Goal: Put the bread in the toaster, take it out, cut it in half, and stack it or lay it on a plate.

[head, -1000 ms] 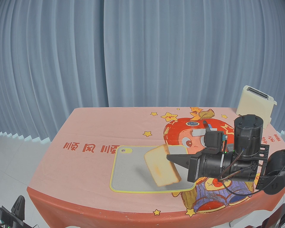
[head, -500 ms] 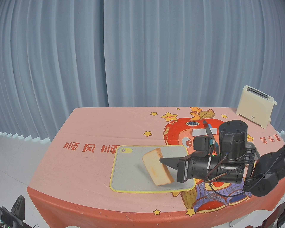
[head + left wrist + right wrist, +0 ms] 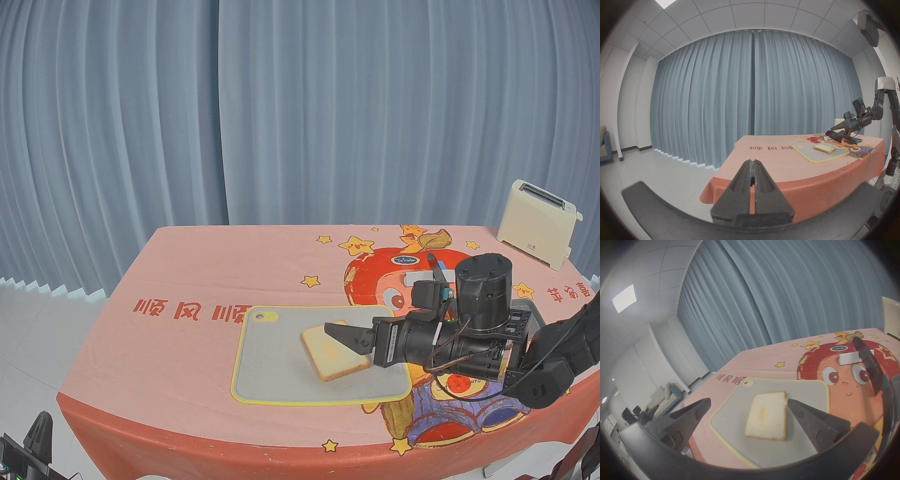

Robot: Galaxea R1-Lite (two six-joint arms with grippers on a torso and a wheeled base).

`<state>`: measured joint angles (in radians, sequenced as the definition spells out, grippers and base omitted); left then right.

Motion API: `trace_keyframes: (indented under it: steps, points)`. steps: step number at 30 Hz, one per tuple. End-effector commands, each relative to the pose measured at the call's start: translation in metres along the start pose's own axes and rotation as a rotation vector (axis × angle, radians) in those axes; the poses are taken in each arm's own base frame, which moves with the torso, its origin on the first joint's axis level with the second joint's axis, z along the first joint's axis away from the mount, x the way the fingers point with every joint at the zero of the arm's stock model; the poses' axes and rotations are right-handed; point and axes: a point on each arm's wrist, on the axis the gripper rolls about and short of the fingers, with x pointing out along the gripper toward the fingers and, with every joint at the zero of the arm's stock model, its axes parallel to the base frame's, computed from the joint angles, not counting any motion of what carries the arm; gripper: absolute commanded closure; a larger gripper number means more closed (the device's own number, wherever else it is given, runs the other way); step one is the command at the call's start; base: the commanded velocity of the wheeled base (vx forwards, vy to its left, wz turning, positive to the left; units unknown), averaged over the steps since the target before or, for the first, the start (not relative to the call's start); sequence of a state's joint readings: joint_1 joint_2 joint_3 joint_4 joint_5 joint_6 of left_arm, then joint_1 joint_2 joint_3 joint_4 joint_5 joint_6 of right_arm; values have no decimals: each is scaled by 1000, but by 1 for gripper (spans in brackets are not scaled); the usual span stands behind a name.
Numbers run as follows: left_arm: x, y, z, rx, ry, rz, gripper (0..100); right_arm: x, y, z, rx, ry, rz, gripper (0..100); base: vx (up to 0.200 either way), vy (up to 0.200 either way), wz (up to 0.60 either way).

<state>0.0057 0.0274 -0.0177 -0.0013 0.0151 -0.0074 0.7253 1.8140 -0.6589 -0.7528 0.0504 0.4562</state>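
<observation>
**Head view: the bread could get bumped**

In the head view we see the bread (image 3: 333, 357) lying flat on the grey cutting board (image 3: 269, 375), on the half nearer the right arm. The right gripper (image 3: 340, 336) sits low, just beside the slice and a bit above it. In the right wrist view its fingers (image 3: 815, 422) are spread wide, one on each side of the bread (image 3: 767, 415). As far as we can tell, they touch nothing.

We think trouble could come from those low fingers. If the arm goes sideways and not up, a finger could catch the soft slice and push it off the board. When we cut it, the bread might slide or squash if nothing holds it.

The right arm lies almost level across the desk (image 3: 187, 269), pointing to our left. The left gripper (image 3: 752, 164) hangs low, well apart from the desk, its fingers pressed together. The toaster (image 3: 537, 222) stands at the far right corner.
</observation>
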Motion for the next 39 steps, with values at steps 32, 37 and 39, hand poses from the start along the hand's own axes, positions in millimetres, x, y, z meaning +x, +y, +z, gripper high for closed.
trace_keyframes:
  steps: [32,37,39]
  points:
    - [1,0,-5,2,18,1,100,23,5,-37,21,177,-63,0,0,0,0]
    - [1,0,-5,2,18,1,100,24,32,-48,79,215,52,0,0,0,0]
    - [1,0,-5,2,18,1,100,26,39,-51,103,219,98,0,0,0,0]
